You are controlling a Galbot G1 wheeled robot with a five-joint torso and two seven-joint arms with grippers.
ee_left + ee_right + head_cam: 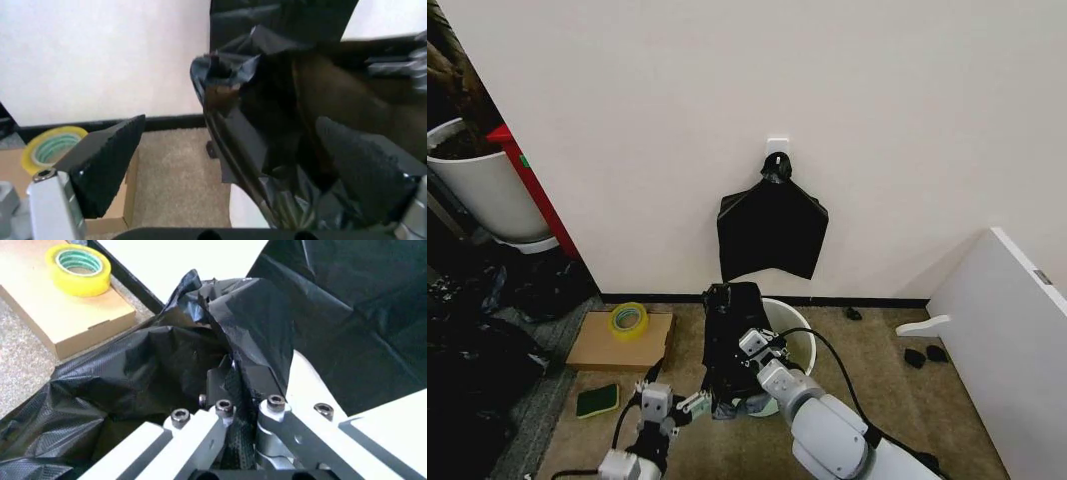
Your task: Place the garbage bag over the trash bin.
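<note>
**Black bag held up beside white bin, one side pinched, other side loose**

Far left of the head view: large white plant pot [482,190] against the wall, dark clutter on the floor below it. Next along: flat cardboard box [620,342] on the carpet with a yellow tape roll [628,320] on top, and a green sponge [598,400] lying just in front of the box.

Low and left of centre: left gripper [677,408], spread wide. Seen from the left wrist: two ribbed black fingers [107,162] well apart, the bag's film lying in front of the far one, nothing clamped between them.

Centre: garbage bag [732,340], glossy and crinkled, drawn up as a tall dark column standing beside and partly in front of the trash bin [792,335]. Only the bin's white rim and right wall in sight behind the film; bag not yet over the rim. On the wall above, a separate flat black bag bundle [772,230] hanging from a white hook.

Right of centre: right gripper [762,352], drawn narrow and pinching a fold of the garbage bag at mid height. From the right wrist: film bunched between the closed metal fingers [233,390], more of it billowing out toward the box and tape.

Far right: white board [1007,340] leaning at an angle, a few small dark scraps on the carpet near it.
</note>
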